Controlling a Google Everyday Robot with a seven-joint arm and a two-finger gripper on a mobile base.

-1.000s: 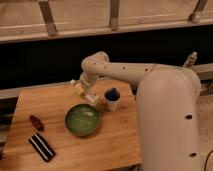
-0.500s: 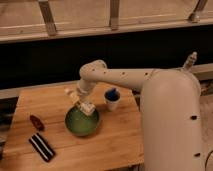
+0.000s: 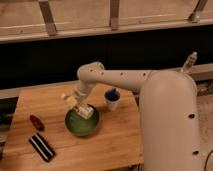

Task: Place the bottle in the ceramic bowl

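Observation:
The green ceramic bowl (image 3: 79, 129) sits on the wooden table (image 3: 115, 145), left of centre. My gripper (image 3: 80, 106) hangs just over the bowl's back rim, at the end of the white arm reaching in from the right. It is opening around the small pale bottle (image 3: 71, 101), which lies tilted across the fingers, one end up and to the left, the other dipping over the bowl. The bottle's label is hard to make out.
A small white cup with a blue inside (image 3: 112, 98) stands right of the bowl, close to the arm. A red object (image 3: 36, 122) and a black striped packet (image 3: 41, 147) lie at the front left. A clear bottle (image 3: 188, 62) stands on the far right ledge.
My gripper has carried the bottle forward and down, from behind the bowl to over its back rim. The bowl and cup have not moved.

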